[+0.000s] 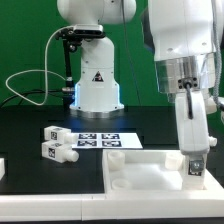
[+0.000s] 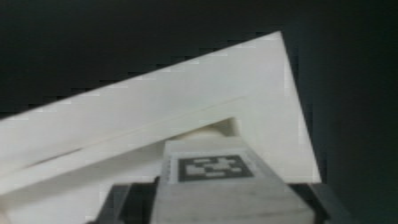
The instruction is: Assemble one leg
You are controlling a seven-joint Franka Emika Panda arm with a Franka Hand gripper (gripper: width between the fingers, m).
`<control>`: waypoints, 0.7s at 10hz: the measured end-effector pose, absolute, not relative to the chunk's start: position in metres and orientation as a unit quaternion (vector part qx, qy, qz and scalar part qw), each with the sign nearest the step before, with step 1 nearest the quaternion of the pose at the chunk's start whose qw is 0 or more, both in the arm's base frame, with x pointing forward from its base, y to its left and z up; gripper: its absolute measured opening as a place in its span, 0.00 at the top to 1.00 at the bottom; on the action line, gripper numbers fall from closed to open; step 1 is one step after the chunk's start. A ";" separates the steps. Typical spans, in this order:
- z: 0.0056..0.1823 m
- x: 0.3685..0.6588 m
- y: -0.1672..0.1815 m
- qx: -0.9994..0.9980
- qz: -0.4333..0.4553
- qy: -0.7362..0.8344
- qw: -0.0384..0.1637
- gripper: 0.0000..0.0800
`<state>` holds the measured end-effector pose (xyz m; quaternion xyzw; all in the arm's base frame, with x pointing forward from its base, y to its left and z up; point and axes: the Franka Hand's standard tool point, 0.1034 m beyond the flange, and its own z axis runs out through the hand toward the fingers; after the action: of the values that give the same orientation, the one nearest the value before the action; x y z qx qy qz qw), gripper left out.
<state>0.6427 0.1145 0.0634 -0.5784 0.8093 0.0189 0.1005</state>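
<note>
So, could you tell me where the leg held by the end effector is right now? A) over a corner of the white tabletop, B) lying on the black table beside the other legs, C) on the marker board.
A: the end effector grips the leg upright over the tabletop corner, on the exterior view's right.

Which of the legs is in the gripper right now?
The leg at the exterior view's right, held by the gripper over the tabletop; the other legs lie loose on the table.
</note>
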 end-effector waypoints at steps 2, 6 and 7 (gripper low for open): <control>0.063 0.642 0.114 -0.583 0.019 0.806 0.100 0.64; 0.100 0.645 0.122 -0.613 0.017 0.781 0.117 0.21; 0.110 0.644 0.124 -0.620 0.025 0.776 0.116 0.19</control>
<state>0.6444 0.1236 0.1099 -0.6199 0.7757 0.0247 0.1158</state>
